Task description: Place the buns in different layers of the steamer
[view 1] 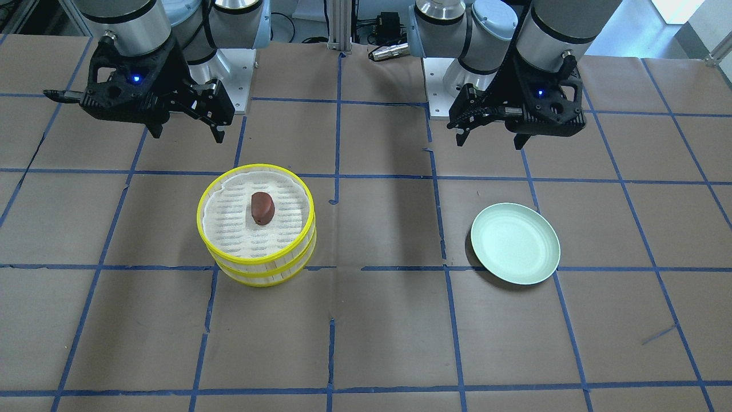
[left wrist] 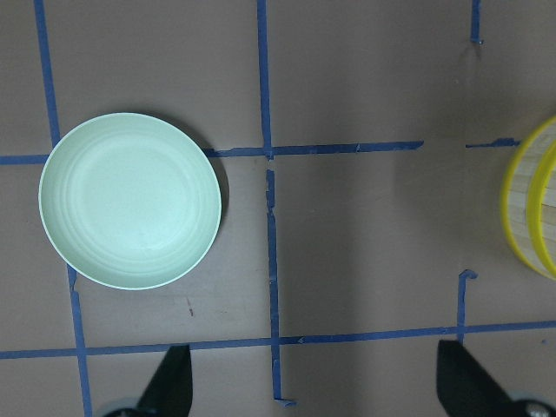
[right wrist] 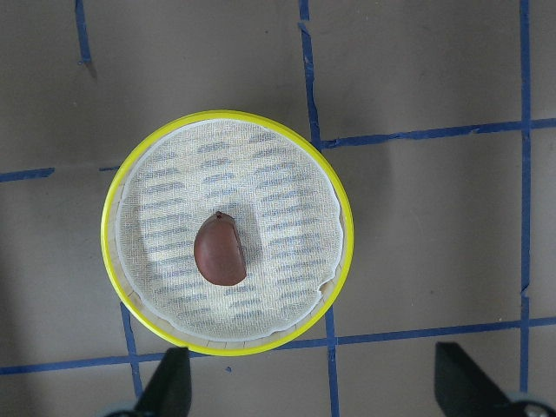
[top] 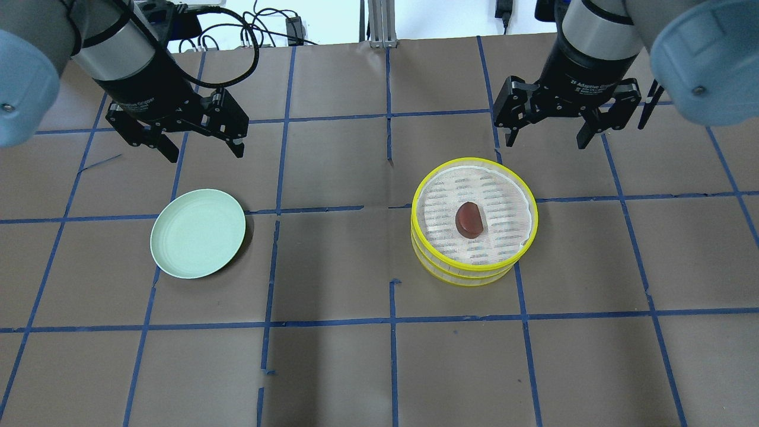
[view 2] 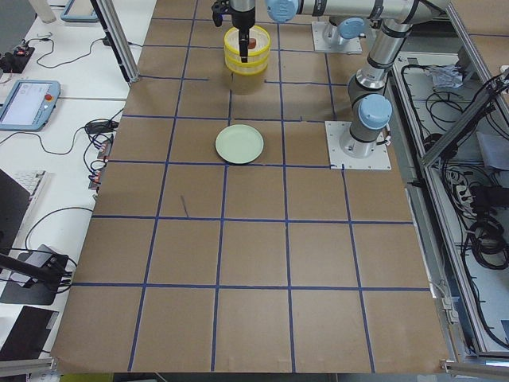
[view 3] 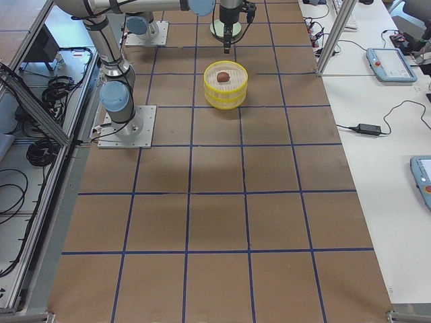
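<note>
Jaws spread; brown bun [top: 469,220] lengthwise front-to-back.

A pale green plate [top: 197,241] is seen lying flat on the table [top: 332,367], which is covered in brown paper and marked into squares by blue tape [top: 392,321]. Two tape lines are overlapped by the plate. On a white side desk, what may be a teach pendant [view 2: 28,103] is laid among cables.

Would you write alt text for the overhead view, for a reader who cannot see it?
A brown bun lies in the top tray of a stacked, yellow-rimmed steamer on the right. A green plate sits left; the left gripper and right gripper hover open.
</note>
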